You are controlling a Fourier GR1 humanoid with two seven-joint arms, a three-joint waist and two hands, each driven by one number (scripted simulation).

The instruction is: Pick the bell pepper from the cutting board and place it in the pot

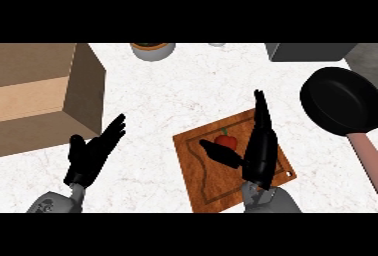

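A small red bell pepper (226, 141) with a green stem lies on the wooden cutting board (207, 180) at the lower middle of the counter. My right hand (260, 145) hovers over the board with fingers straight, pointing away from me, its thumb reaching toward the pepper's near side; the pepper sits in the gap between thumb and fingers, and no finger curls round it. The black pot (338, 100) with a pinkish handle (367, 152) stands at the right. My left hand (92, 152) rests open at the lower left, fingers up.
A large brown box (44, 95) fills the left side. A grey bowl with something brownish inside (153, 50) stands at the back edge. A dark grey object (310, 51) sits at the back right.
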